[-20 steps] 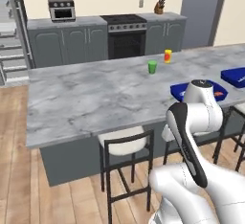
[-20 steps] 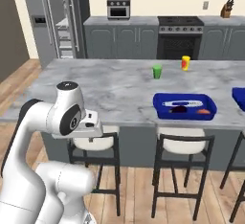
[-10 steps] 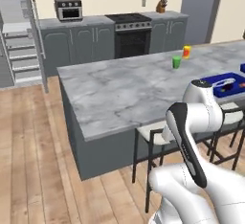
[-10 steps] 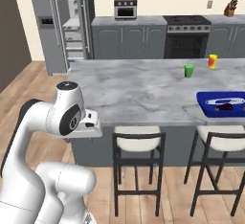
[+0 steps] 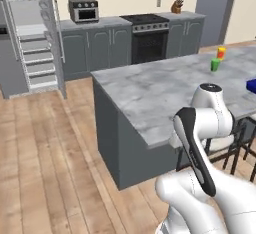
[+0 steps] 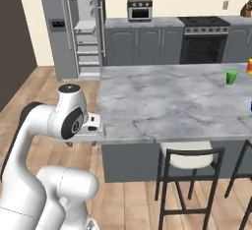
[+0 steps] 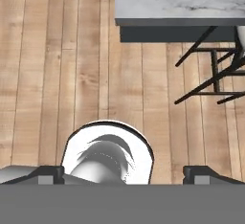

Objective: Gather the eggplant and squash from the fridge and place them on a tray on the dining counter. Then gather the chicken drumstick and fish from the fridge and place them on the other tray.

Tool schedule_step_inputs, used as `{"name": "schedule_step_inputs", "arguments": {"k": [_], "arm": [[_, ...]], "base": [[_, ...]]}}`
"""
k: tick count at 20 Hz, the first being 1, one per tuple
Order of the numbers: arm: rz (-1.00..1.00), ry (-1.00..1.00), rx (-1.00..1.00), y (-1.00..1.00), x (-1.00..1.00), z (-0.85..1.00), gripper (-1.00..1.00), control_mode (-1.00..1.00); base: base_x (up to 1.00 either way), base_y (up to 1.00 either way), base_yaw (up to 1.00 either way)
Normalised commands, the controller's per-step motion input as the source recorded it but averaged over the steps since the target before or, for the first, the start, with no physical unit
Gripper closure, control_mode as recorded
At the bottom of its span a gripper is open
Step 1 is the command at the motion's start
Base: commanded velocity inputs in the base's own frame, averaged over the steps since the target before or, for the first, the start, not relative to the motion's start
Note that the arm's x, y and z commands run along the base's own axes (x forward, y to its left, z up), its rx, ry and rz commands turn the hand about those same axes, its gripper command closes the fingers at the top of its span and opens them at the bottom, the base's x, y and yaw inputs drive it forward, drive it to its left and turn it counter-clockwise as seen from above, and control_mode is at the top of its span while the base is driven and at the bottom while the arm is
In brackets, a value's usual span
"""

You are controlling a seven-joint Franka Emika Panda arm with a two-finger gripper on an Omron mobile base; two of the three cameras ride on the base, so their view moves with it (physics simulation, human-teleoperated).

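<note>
**Fridge open at far left, gripper empty**

The fridge [image 6: 81,27] stands open far left, its shelves too small to tell contents. The gripper [image 7: 122,173], jaws wide apart and empty, points down at the wood floor [image 7: 72,74] beside the counter [image 6: 172,101]. 1 green cup [image 6: 231,76] sits far right.

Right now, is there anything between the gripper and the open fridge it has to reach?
Nothing visible blocks it. The gripper is open over bare wood floor, and open floor runs past the dining counter's corner to the fridge.
</note>
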Motion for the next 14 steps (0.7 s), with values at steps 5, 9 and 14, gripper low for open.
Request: {"name": "schedule_step_inputs", "arguments": {"k": [5, 9, 14], "arm": [[0.00, 0.00, 0.00, 0.00, 0.00, 0.00, -1.00, 1.00], [0.00, 0.00, 0.00, 0.00, 0.00, 0.00, -1.00, 1.00], [0.00, 0.00, 0.00, 0.00, 0.00, 0.00, -1.00, 1.00]], "base": [[0.19, 1.00, 0.00], [0.51, 1.00, 0.00], [0.63, 1.00, 0.00]]}}
